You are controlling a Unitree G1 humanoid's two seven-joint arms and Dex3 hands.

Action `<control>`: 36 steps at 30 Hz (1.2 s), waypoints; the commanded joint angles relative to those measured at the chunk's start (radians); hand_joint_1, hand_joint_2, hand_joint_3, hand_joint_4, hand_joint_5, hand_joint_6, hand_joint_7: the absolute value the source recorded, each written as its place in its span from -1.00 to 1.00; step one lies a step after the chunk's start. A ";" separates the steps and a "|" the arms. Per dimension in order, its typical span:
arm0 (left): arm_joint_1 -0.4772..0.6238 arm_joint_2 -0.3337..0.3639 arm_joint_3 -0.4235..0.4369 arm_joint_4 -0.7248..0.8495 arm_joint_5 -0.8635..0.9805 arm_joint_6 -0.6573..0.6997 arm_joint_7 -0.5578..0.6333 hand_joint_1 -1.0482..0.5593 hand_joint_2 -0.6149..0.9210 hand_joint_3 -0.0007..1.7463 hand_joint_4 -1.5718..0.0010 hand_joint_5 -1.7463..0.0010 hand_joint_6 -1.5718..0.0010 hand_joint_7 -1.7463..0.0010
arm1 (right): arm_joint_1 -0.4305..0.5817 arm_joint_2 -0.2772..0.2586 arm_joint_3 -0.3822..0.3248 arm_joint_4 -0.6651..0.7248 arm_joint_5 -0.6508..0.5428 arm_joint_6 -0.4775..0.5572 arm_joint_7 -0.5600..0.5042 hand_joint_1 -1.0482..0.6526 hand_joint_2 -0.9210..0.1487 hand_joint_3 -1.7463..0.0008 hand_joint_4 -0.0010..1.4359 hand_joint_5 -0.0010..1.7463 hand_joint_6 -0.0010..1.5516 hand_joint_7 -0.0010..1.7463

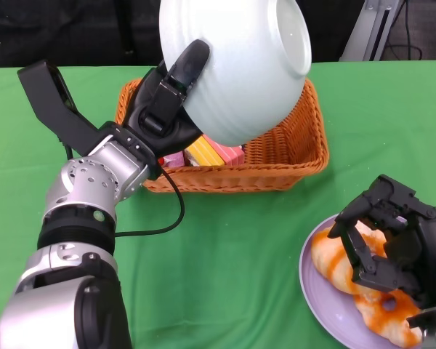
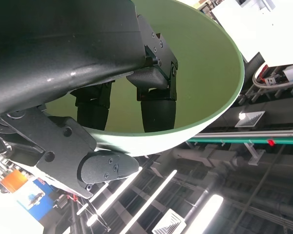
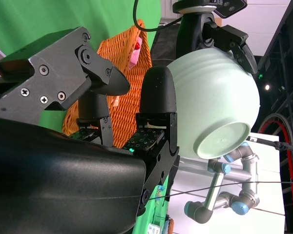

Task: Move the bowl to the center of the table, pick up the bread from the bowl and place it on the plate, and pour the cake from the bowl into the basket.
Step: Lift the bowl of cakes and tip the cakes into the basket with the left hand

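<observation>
While my left hand (image 1: 163,102) grips the pale bowl (image 1: 236,62) tipped over the wicker basket (image 1: 291,156) so cake falls in, my right hand (image 1: 396,236) hovers, fingers curled, over bread (image 1: 334,265) on the plate (image 1: 316,291).

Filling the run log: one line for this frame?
left hand: holds bowl tipped over basket | cake: in basket | right hand: over bread on plate, grip unclear
</observation>
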 commanded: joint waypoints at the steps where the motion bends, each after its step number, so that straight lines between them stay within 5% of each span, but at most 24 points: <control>1: -0.038 0.013 0.007 0.003 -0.014 -0.004 -0.021 0.10 0.87 -0.26 0.20 -1.00 0.08 -0.84 | -0.008 -0.012 -0.006 0.003 0.003 -0.015 0.003 0.28 -0.24 -0.31 0.16 0.79 -0.05 0.48; 10: -0.041 0.012 -0.005 -0.002 0.006 -0.035 -0.032 0.10 0.88 -0.27 0.20 -1.00 0.09 -0.85 | -0.013 -0.017 -0.009 0.011 0.001 -0.022 0.006 0.29 -0.26 -0.31 0.14 0.79 -0.06 0.50; 14: -0.038 0.019 -0.030 -0.010 0.027 -0.078 -0.056 0.12 0.85 -0.12 0.12 -0.99 -0.06 -0.71 | -0.015 -0.013 -0.009 0.014 -0.006 -0.022 -0.003 0.28 -0.23 -0.30 0.17 0.79 -0.05 0.50; 25: -0.059 0.042 0.028 0.033 -0.025 0.003 -0.029 0.11 0.81 -0.14 0.17 -1.00 0.18 -0.96 | -0.015 -0.015 -0.006 0.014 0.002 -0.018 0.000 0.27 -0.27 -0.27 0.17 0.78 -0.05 0.49; 36: -0.022 0.040 -0.055 -0.029 0.088 -0.165 -0.027 0.11 0.79 -0.03 0.10 -0.99 0.01 -0.82 | -0.016 -0.018 -0.007 0.018 0.004 -0.020 0.002 0.26 -0.29 -0.25 0.17 0.77 -0.06 0.49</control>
